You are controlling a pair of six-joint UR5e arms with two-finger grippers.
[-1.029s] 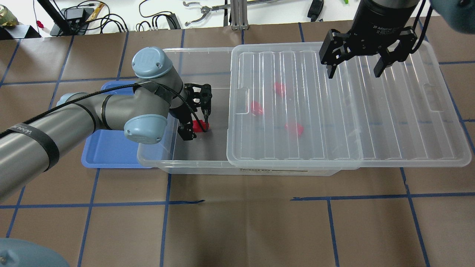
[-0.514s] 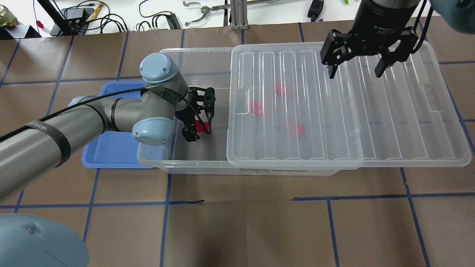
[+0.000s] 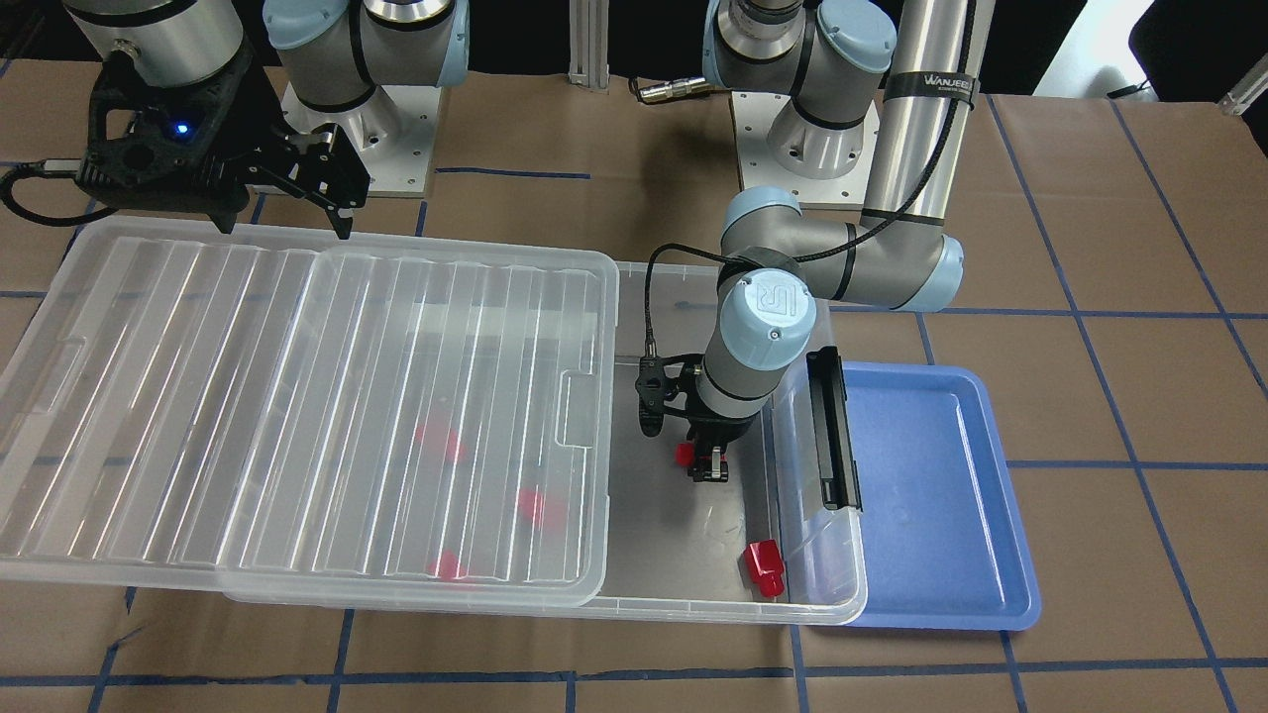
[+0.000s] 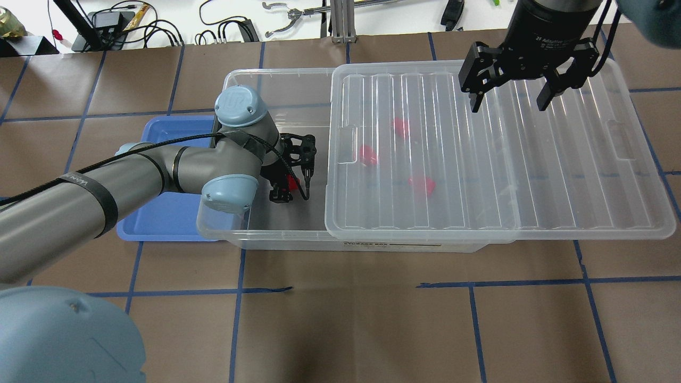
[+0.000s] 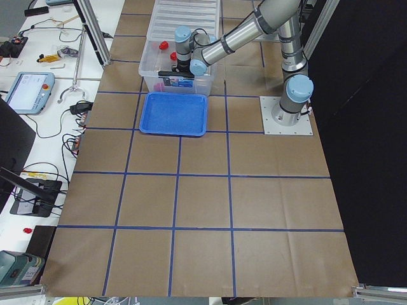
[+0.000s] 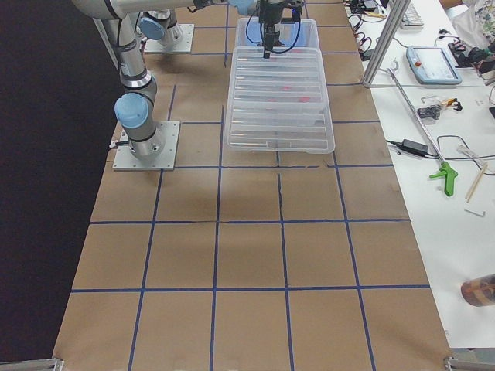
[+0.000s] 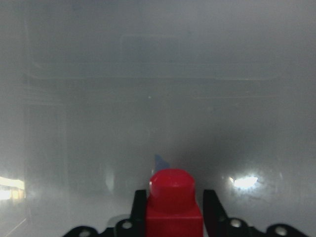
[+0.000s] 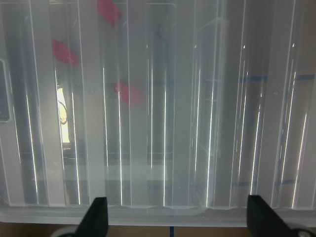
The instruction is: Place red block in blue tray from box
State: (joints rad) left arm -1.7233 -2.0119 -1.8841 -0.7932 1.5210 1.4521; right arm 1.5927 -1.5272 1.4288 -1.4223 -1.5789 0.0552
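- Since the earlier frame the left arm [image 4: 159,165] has lowered; the left tool [image 4: 287,192] is closing on the red block [image 4: 291,182].
- Overhead: the block is in the uncovered end of the box [image 4: 266,233]. The blue tray [image 4: 159,215] lies against that end. The right tool [image 4: 508,101] hangs over the lid, spread wide.
- Front-facing: a second red block [image 3: 763,569] lies in a box corner.
- Left wrist: the fingers [image 7: 139,212] are on either side of the block.
- Right wrist: three red blocks [image 8: 66,52] show blurred through the lid.
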